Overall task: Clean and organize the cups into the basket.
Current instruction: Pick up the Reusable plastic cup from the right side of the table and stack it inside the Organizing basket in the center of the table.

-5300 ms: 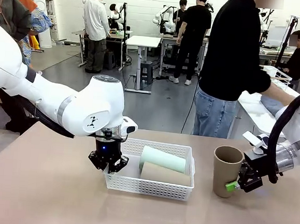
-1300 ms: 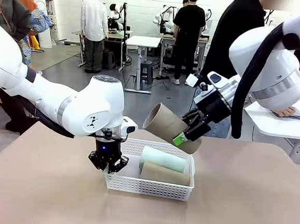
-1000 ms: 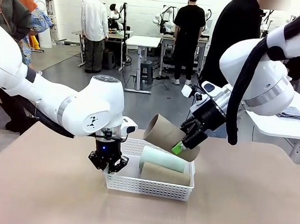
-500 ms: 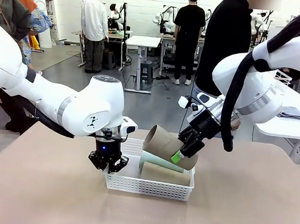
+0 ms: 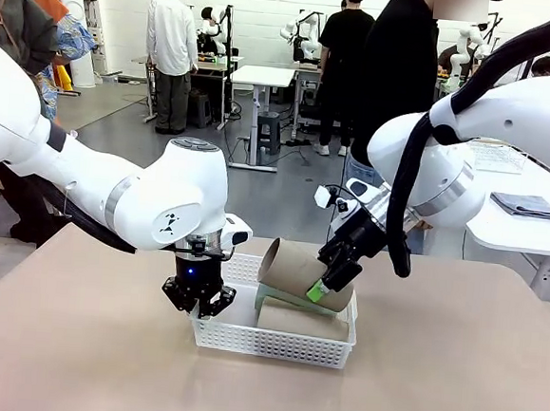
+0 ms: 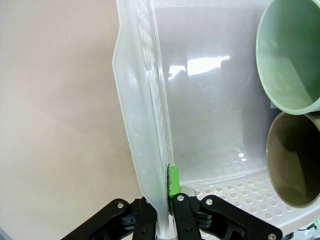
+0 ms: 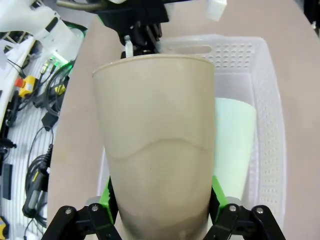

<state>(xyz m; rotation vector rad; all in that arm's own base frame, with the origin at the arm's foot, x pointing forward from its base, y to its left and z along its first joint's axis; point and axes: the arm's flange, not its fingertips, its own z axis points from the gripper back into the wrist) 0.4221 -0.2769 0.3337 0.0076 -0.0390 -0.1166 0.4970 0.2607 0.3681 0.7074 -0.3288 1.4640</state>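
Note:
The white lattice basket (image 5: pixel 274 342) sits mid-table. My left gripper (image 5: pixel 199 304) is shut on its left wall (image 6: pixel 145 150), pinching the rim between the pads. Inside lie a mint green cup (image 5: pixel 272 298) and a tan cup (image 5: pixel 302 320) on their sides; the left wrist view looks into their mouths, the mint cup (image 6: pixel 292 55) and the tan cup (image 6: pixel 295 160). My right gripper (image 5: pixel 327 278) is shut on another tan cup (image 5: pixel 294 269), held tilted on its side just above the basket's far part. In the right wrist view this tan cup (image 7: pixel 157 150) hangs over the mint cup (image 7: pixel 234 145).
A person in black stands at the table's far side behind my right arm. The table top (image 5: pixel 452 372) lies bare to the right and front of the basket. Cables and gear (image 7: pixel 30 150) lie beside the table. A side table (image 5: pixel 531 221) stands far right.
My right gripper has brought the tan cup up and leftward, from the table right of the basket to just over the cups lying in it. The left gripper has held still on the basket wall.

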